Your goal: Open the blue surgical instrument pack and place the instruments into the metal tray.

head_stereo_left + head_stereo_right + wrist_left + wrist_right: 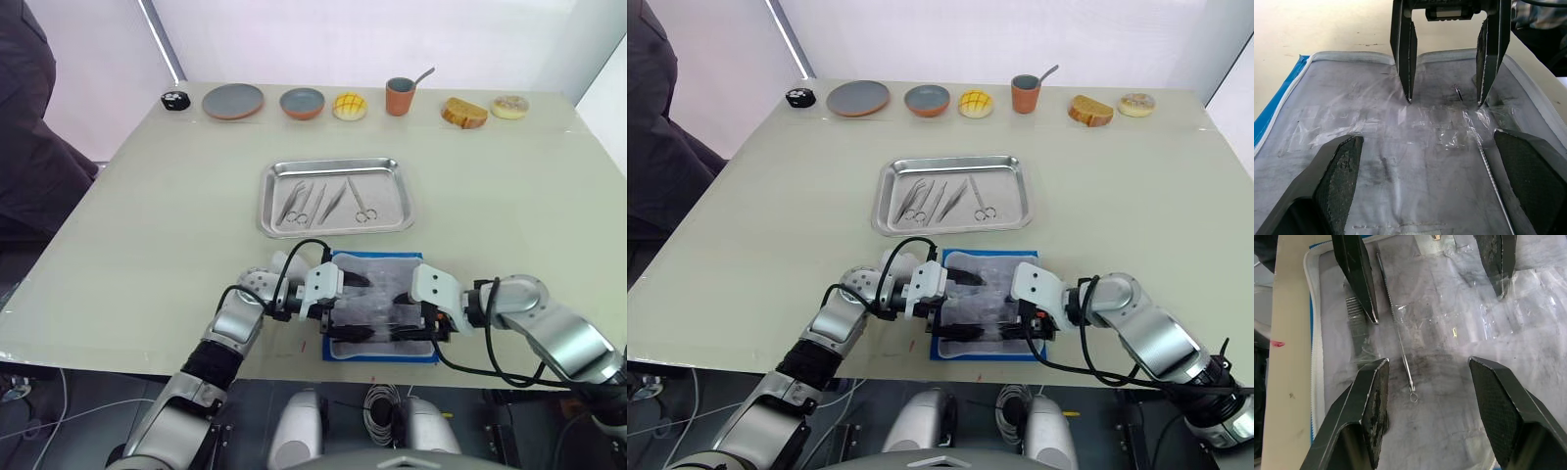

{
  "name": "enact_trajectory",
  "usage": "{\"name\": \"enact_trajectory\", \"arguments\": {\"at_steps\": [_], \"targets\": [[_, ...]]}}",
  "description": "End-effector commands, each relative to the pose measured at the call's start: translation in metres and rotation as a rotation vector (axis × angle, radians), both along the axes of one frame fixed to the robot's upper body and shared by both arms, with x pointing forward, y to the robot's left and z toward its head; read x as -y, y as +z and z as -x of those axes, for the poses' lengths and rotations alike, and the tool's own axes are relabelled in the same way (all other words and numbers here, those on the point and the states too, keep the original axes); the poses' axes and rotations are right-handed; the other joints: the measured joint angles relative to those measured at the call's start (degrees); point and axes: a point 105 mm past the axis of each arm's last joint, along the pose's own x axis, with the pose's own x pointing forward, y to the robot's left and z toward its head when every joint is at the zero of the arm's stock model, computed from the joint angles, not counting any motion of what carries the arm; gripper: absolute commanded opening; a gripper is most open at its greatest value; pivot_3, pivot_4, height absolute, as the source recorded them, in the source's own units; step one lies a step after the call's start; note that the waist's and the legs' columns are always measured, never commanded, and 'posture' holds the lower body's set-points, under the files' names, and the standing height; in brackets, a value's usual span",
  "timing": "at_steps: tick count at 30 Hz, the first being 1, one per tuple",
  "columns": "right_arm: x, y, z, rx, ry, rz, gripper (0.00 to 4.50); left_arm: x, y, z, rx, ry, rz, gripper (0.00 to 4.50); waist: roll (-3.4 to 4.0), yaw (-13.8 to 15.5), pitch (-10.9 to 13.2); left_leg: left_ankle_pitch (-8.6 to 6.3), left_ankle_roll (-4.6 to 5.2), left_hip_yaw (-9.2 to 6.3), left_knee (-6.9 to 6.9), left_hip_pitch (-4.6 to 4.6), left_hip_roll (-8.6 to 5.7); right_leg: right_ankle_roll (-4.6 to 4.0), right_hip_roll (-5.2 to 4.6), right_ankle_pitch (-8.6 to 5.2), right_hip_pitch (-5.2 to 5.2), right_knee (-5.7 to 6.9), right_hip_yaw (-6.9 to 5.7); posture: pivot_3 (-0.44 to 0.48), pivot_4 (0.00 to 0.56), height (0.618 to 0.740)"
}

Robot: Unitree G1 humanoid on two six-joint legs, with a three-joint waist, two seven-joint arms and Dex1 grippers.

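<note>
The blue surgical instrument pack [380,305] lay flat at the near edge of the table [147,225], clear plastic face up, just in front of the metal tray [335,196], where several instruments [323,201] already rested side by side. Both grippers hovered low over the pack, facing each other across it: the left gripper [345,305] from the robot's left, the right gripper [409,315] from its right, the left with its black fingers spread wide, the right with its fingers partly closed, and both holding nothing. One slim wire-like tool [1398,328] with a small loop at its end was left on the plastic face — its long axis ran across the pack, roughly along the line joining the two grippers. In the right wrist view it sat just inside that gripper's one finger [1369,406], its looped end between the two fingers, while its far end passed close by one of the left gripper's fingers. The right gripper looked slightly better placed to take it, since closing across the thin shaft would likely need only a small sideways shift; a short ribbed piece [1357,328] lay beside the tool, near the pack's white seam.
</note>
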Motion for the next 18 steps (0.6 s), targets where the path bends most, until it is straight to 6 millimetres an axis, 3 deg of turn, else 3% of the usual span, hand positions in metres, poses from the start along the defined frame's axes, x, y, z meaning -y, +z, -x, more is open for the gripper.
{"name": "enact_trajectory", "arguments": {"at_steps": [1,2,6,7,18], "targets": [[0.002,-0.010,0.001,0.007,0.017,0.056,2.19,0.002,-0.019,0.004,-0.056,0.005,-0.055,4.50,0.02,0.00,-0.01,0.00,0.00,0.00,0.00,0.01,0.00,0.00,0.00,0.00,0.00,0.00,0.00,0.000,0.150,0.740],[0.004,-0.015,0.002,0.008,0.019,0.078,2.03,0.002,-0.018,0.004,-0.056,0.005,-0.054,4.50,0.02,0.00,-0.02,0.00,0.00,0.00,0.00,0.01,0.00,0.00,0.00,0.00,0.00,0.01,0.00,0.000,0.150,0.740],[0.011,-0.032,0.010,-0.041,0.028,0.132,0.29,0.003,-0.017,0.005,-0.054,0.003,-0.051,4.50,-0.05,0.01,-0.11,0.00,0.00,0.00,0.00,0.02,0.00,0.00,0.00,0.00,0.01,-0.01,0.00,0.000,0.150,0.740],[0.010,-0.032,0.010,-0.046,0.023,0.123,0.07,0.003,-0.016,0.005,-0.054,0.003,-0.050,4.50,-0.08,0.01,-0.18,0.00,0.00,0.00,0.00,0.02,0.00,0.00,0.00,0.00,0.01,-0.01,0.00,0.000,0.150,0.740],[0.011,-0.017,0.003,-0.018,0.019,0.079,0.07,0.006,-0.014,0.005,-0.051,0.006,-0.049,4.50,-0.15,0.05,-0.27,0.00,0.00,0.00,0.00,0.03,0.00,0.00,0.00,0.00,0.02,-0.01,0.00,0.000,0.150,0.740]]}}
